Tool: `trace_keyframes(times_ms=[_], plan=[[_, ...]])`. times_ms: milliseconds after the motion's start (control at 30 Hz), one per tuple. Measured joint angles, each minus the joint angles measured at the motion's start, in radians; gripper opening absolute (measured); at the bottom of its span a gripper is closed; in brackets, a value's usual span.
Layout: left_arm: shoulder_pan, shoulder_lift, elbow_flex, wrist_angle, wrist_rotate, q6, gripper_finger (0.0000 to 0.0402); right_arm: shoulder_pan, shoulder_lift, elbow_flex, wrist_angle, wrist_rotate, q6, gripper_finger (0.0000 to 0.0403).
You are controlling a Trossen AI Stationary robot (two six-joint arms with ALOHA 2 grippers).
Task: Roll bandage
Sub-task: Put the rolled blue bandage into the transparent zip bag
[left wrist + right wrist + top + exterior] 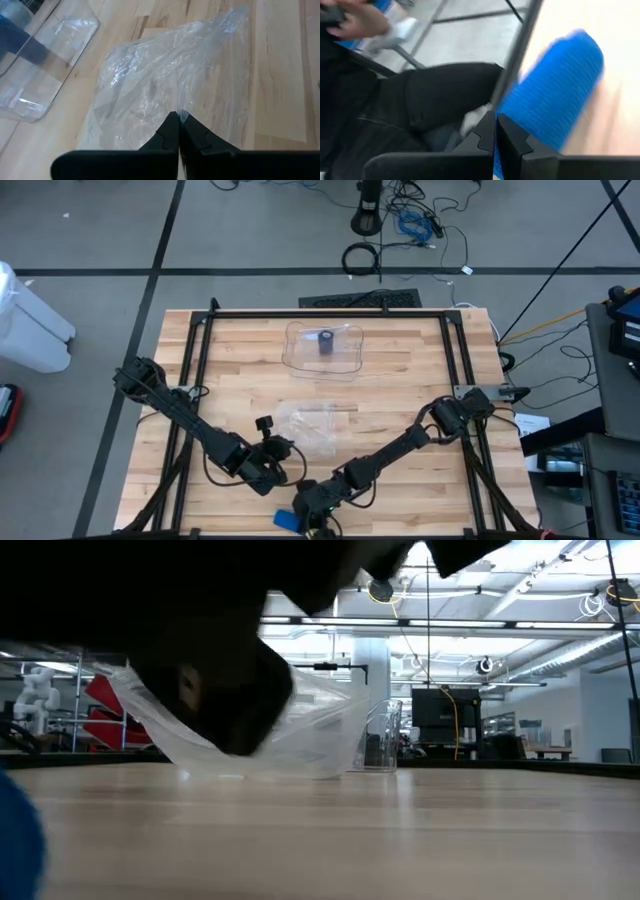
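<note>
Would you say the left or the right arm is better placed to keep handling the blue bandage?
Right: the right gripper is at the blue bandage; the left gripper pinches the clear plastic bag.

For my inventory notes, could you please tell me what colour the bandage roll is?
The bandage roll is bright blue with a fine ribbed weave, clearest in the right wrist view.

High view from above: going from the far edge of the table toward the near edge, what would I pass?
Clear tray with a dark roll inside → crumpled plastic bag → left gripper → blue bandage roll.
</note>
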Motion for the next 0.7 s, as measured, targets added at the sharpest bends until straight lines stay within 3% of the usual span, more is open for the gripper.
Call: trace_keyframes(times_ms=[200, 567, 700], plan=[[0.0, 0.0, 0.0, 0.0, 0.001, 0.0, 0.0, -0.001, -0.01, 0.002, -0.083, 0.079, 0.019, 0.0], [0.0, 0.0, 0.0, -0.001, 0.001, 0.0, 0.0, 0.0, -0.174, 0.0, -0.403, 0.415, -0.054, 0.0], [0.0, 0.0, 0.0, -0.001, 0.001, 0.0, 0.0, 0.009, -0.194, -0.002, -0.461, 0.46, -0.069, 0.0]])
